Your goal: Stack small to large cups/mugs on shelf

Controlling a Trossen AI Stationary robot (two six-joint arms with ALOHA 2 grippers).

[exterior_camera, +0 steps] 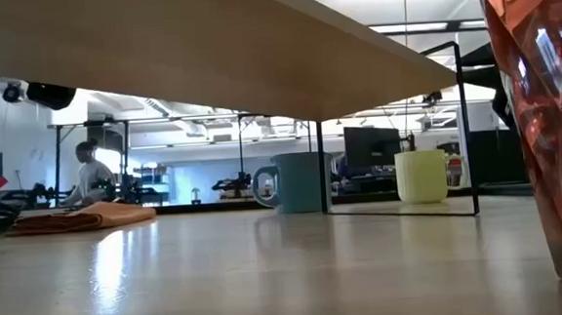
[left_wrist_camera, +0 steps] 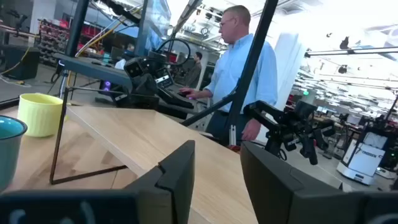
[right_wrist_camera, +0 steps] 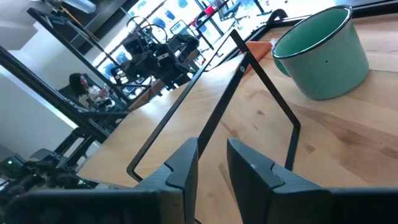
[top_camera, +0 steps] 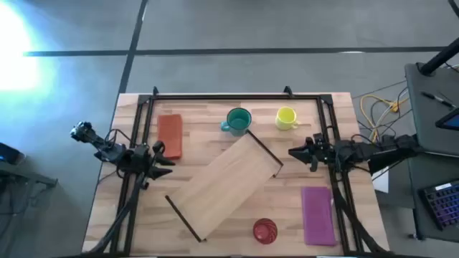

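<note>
While both grippers (top_camera: 163,156) (top_camera: 295,152) wait at the table's side edges, jaws slightly apart and empty, the stiff, light yellow mug (top_camera: 286,117) near the far edge looks easiest gripped by its rim.

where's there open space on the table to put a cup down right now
The shelf top is entirely bare. Open tabletop lies between the shelf and the purple rectangle, and between the orange rectangle and the shelf's near-left end. It is crowded along the far edge, where the teal mug and yellow mug sit beside the shelf's corner.
</note>
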